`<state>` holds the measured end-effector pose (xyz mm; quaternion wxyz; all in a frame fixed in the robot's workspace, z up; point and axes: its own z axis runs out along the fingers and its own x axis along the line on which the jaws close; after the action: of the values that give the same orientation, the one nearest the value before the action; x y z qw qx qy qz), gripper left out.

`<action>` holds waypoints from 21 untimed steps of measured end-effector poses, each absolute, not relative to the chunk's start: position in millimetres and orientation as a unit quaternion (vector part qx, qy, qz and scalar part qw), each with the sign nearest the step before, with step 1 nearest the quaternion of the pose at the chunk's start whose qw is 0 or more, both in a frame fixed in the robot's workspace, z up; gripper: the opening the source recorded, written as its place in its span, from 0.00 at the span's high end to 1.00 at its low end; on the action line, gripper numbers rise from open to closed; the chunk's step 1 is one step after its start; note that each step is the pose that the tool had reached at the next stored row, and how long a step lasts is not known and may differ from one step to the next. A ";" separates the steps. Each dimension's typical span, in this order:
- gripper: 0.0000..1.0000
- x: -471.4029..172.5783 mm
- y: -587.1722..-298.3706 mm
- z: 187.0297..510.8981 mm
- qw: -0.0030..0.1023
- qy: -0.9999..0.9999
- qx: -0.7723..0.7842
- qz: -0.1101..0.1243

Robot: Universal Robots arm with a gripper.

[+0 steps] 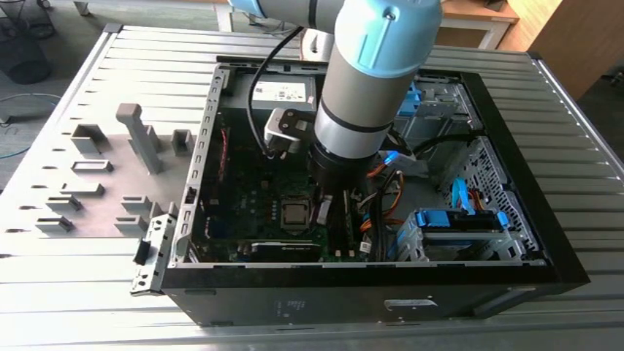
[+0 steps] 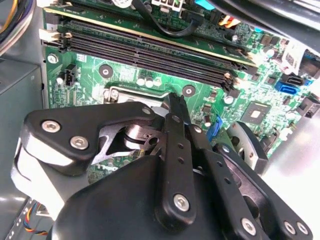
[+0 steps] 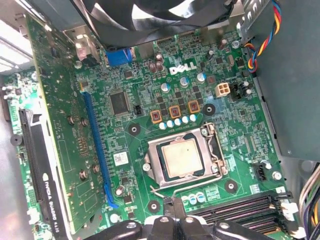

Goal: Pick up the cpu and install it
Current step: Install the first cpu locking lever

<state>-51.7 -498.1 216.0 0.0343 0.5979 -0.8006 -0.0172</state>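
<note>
**Figure.** One slatted metal table (image 1: 556, 110) carries one open computer case (image 1: 390, 296). One grey-and-blue robot arm (image 1: 366, 80) reaches down into the case, and its upper part is cut off by the frame edge. In the exterior view, grey plastic blocks (image 1: 137, 135) stand on the table at 9 o'clock from the case; their number is hard to count.

One green circuit board (image 3: 235, 140) lies on the case floor. One expansion card (image 3: 65, 150) stands on edge in its slot. One dark fan (image 3: 150, 15) is cut off at the frame edge. One white label (image 1: 283, 91) sits at 10 to 11 o'clock inside the case, its print too small to read.

One black gripper (image 1: 329, 208) hangs just above the board. It also appears in both wrist views (image 2: 175, 107) (image 3: 172, 220). It is shut. It holds nothing visible.

One cpu (image 3: 182, 157) lies flat inside the dark socket frame (image 3: 217, 155). In the exterior view, the cpu (image 1: 295, 213) is at 9 o'clock from the gripper. Three orange-ringed square parts (image 3: 175, 112) stand in a row near the socket.
</note>
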 end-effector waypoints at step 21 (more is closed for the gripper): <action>0.89 -61.6 -493.1 255.0 0.032 -0.801 0.598 -0.020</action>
<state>-61.6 -493.1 255.0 0.0323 0.5980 -0.8006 -0.0199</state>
